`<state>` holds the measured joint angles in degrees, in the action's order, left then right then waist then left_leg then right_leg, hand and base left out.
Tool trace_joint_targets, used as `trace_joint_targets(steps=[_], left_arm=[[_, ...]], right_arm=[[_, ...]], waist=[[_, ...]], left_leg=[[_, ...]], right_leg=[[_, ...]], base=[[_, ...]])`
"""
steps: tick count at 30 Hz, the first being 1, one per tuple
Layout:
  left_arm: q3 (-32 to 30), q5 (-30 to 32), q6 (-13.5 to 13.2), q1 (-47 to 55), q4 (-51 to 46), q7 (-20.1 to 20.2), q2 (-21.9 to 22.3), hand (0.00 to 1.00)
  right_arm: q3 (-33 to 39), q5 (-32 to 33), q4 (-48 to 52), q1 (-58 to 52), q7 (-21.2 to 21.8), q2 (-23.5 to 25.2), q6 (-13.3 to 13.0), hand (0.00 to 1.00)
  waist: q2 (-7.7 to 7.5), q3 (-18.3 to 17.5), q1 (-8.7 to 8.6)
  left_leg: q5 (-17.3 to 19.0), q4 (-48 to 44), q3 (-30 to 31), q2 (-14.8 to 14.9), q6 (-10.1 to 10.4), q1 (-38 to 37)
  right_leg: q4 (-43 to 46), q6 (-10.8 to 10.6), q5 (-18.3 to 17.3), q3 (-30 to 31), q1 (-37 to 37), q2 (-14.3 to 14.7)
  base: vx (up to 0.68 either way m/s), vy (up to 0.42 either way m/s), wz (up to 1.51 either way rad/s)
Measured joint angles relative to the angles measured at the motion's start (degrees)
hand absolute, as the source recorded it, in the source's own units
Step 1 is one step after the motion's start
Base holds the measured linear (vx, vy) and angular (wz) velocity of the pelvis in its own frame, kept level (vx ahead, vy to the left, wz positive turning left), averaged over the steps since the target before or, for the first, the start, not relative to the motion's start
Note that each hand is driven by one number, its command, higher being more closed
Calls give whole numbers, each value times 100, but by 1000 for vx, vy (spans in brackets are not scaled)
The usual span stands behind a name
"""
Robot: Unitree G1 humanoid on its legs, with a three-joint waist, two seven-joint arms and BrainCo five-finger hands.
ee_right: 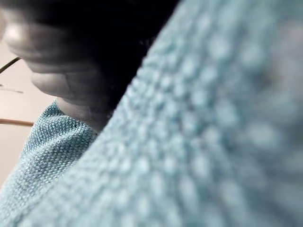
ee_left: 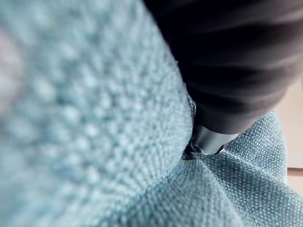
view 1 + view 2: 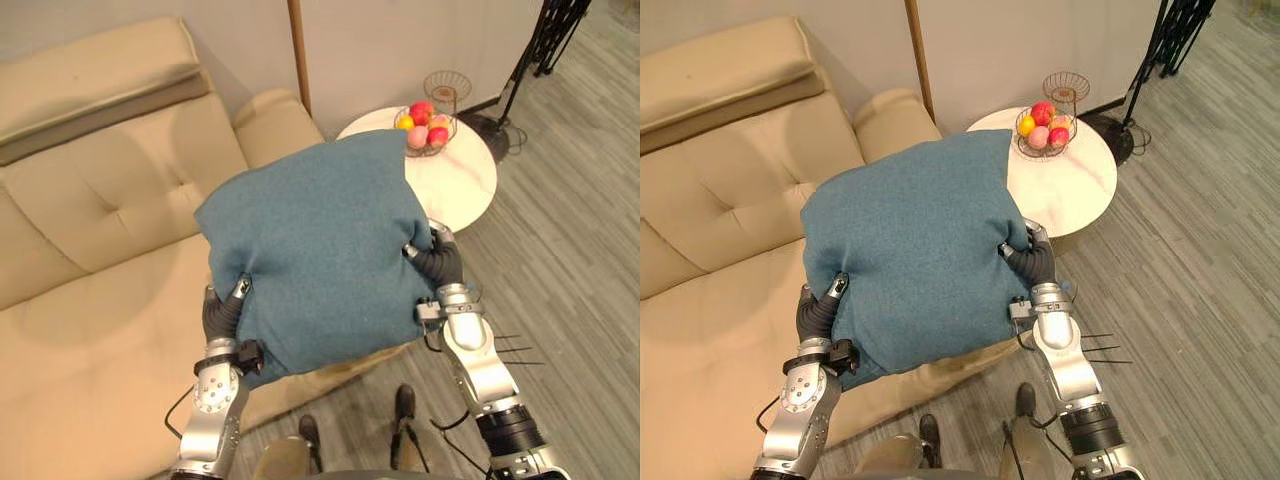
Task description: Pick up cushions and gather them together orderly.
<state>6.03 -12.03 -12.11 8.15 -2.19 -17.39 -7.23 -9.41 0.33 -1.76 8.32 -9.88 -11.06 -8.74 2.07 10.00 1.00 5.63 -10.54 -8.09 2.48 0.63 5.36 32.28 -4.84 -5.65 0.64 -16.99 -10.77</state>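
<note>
Teal cushion (image 3: 315, 250) hangs over the sofa (image 3: 100, 200) seat's front edge, lifted clear, likely for carrying. Left robot hand (image 3: 222, 312) and right robot hand (image 3: 440, 262) each pinch 1 side, thumbs denting the cloth, keeping it level. Eye views show both grips; wrist views show close-up weave.

Cushion (image 3: 320, 250) between left hand (image 3: 218, 315) and right hand (image 3: 442, 262), over sofa (image 3: 100, 200) edge. Table (image 3: 462, 188) right of sofa; fruit basket (image 3: 428, 126) on it
</note>
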Motion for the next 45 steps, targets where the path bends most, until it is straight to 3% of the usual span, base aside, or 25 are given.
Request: trace_joint_targets(steps=[2, 5, 7, 8, 9, 10, 11, 12, 14, 15, 16, 19, 22, 29, 32, 33, 35, 36, 37, 39, 40, 42, 43, 44, 45], left_arm=[[0, 52, -1, 42, -7, -5, -7, 100], [2, 63, -17, 46, -11, -18, 7, 100], [37, 59, 25, 67, -6, -37, 86, 100], [146, 55, 52, 129, -8, -33, 71, 100], [191, 53, 52, 150, -9, -33, 43, 100], [249, 48, 53, 154, -9, -31, 19, 100], [365, 47, 54, 155, -14, -9, 25, 100], [427, 48, 49, 156, -47, 1, 59, 100], [479, 40, 42, 158, -52, 50, 135, 100], [506, 39, 42, 158, -49, 80, 168, 100], [521, 39, 42, 154, -49, 95, 179, 100], [557, 39, 48, 197, -10, 114, 38, 100], [561, 39, 45, 221, -11, 114, -51, 100], [559, 42, 49, 319, -15, 135, -83, 100], [521, 50, 54, 352, -27, 265, -89, 100], [496, 57, 53, 421, -82, 315, -95, 100], [471, 84, 61, 473, -102, 339, -82, 100], [452, 96, 64, 479, -85, 339, -128, 100], [449, 96, 63, 479, -67, 339, -155, 100], [437, 96, 64, 465, 7, 336, -211, 100], [439, 99, 64, 465, 11, 336, -210, 100], [474, 155, 64, 428, 71, 352, -213, 100], [553, 186, 66, 361, 164, 375, -192, 100], [603, 202, 68, 338, 196, 390, -179, 100], [702, 255, 75, 300, 210, 482, -149, 100]], right_arm=[[-26, -102, -24, 14, -3, 2, -8, 100], [-97, -107, -41, 168, -4, -50, -58, 100], [-128, -108, -452, 352, -6, -119, -104, 100], [-127, -108, -827, 342, -11, -130, -39, 100], [-118, -108, -859, 326, -12, -132, 13, 100], [-88, -108, -857, 304, -12, -147, 20, 100], [5, -107, -854, 252, -13, -196, 20, 100], [33, -106, -853, 220, -18, -269, 20, 100], [63, -108, -813, 173, -27, -337, 20, 100], [132, -125, -642, 62, -33, -343, 21, 100], [191, -154, -539, -8, -34, -333, 20, 100], [326, -285, -431, -247, -34, -36, 22, 100], [325, -318, -362, -328, -33, 71, 21, 100], [325, -316, -360, -363, -23, 172, 24, 100], [326, -316, -360, -467, -23, 173, 28, 100], [325, -317, -360, -515, -16, 174, 25, 100], [323, -317, -373, -564, -2, 180, 25, 100], [301, -318, -380, -608, 8, 193, 22, 100], [291, -317, -385, -623, 10, 189, 23, 100], [267, -312, -429, -625, 12, 222, 22, 100], [268, -307, -454, -627, 14, 209, 22, 100], [279, -261, -544, -678, 19, 175, 22, 100], [361, -259, -543, -789, 18, 128, 21, 100], [430, -258, -538, -841, 21, 126, 21, 100], [581, -257, -537, -1023, 24, 127, 22, 100]], waist=[[-35, -38, 164], [78, -121, 360], [251, -98, 344], [249, -106, 315], [229, -124, 291], [209, -125, 290], [196, -129, 234], [193, -136, 138], [224, -164, 40], [299, -216, -5], [353, -251, -24], [84, -398, -14], [48, -471, 24], [-2, -569, 111], [-109, -526, 108], [-195, -519, 71], [-241, -490, 87], [-213, -452, 77], [-174, -427, 73], [-239, -321, -44], [-272, -289, -48], [-382, -285, -182], [-449, -307, -327], [-390, -301, -353], [-223, -340, -356]], left_leg=[[0, -85, 316, -107, 0, 159], [-226, -219, 718, -69, 108, 839], [-784, 107, 1076, 65, 360, 1170], [-1590, 849, 986, 155, 625, 1005], [-1880, 1231, 949, 156, 810, 904], [-1841, 1293, 810, 172, 806, 890], [-1523, 879, 247, 145, 448, 941], [-1107, 274, -162, 170, 348, 920], [-482, -223, -610, 383, 329, 647], [-290, 26, -646, 458, 373, 400], [-211, 308, -607, 463, 349, 292], [-445, 711, -417, 142, 229, 258], [-467, 735, -268, 8, 194, 234], [-304, 117, -73, 51, 96, 606], [145, -483, 61, -61, 28, 697], [340, -754, 215, -157, -34, 708], [532, -999, 368, -183, -165, 702], [560, -1007, 491, -120, -206, 625], [565, -1000, 548, -89, -216, 618], [607, -857, 655, -58, -223, 415], [615, -808, 655, -81, -222, 331], [717, -729, 818, -264, -170, 163], [861, -829, 1056, -386, -116, 98], [927, -859, 1160, -387, -75, 76], [1088, -850, 1322, -293, 54, 45]], right_leg=[[30, -28, -427, 303, 280, 170], [-957, -129, -554, 214, 455, 268], [-1627, 71, -375, -294, 583, 424], [-1785, 233, -219, -635, 681, 457], [-1856, 292, -162, -744, 677, 432], [-1923, 300, -126, -870, 670, 384], [-2073, 299, 56, -1057, 661, 264], [-2215, 293, 242, -1186, 660, 153], [-2383, 229, 455, -1351, 666, 68], [-2490, 142, 562, -1459, 668, 100], [-2554, 102, 614, -1506, 668, 131], [-2893, 29, 926, -1640, 801, -50], [-2944, 16, 932, -1681, 980, -140], [-2709, -31, 802, -1863, 913, -216], [-1762, -86, 160, -2051, 858, -513], [-1270, 58, -39, -1986, 843, -599], [-234, 285, 34, -1467, 421, -671], [536, 399, -129, -1047, -163, -552], [522, 307, -282, -955, -271, -402], [-471, 199, -313, -768, -463, 204], [-777, 167, -241, -773, -462, 295], [-2067, 70, 287, -743, -371, 458], [-2133, 275, 711, -621, -243, 432], [-2035, 370, 802, -625, -237, 446], [-1737, 422, 832, -795, -282, 472]], base=[[-124, -93, 113], [-194, -150, 79], [-318, -208, 119], [-292, -155, 94], [-349, -149, 88], [-188, -79, 69], [-256, -107, 84], [-182, -74, 89], [-186, 26, 60], [-181, 107, 44], [-165, 139, 42], [-150, 146, 42], [-106, 117, 43], [-31, 26, 17], [-3, 45, 36], [60, 41, 55], [108, 65, 34], [138, 30, 22], [162, -23, 26], [153, -38, 27], [174, -47, 23], [256, -94, 59], [281, -143, 93], [376, -217, 98], [310, -191, 58]])
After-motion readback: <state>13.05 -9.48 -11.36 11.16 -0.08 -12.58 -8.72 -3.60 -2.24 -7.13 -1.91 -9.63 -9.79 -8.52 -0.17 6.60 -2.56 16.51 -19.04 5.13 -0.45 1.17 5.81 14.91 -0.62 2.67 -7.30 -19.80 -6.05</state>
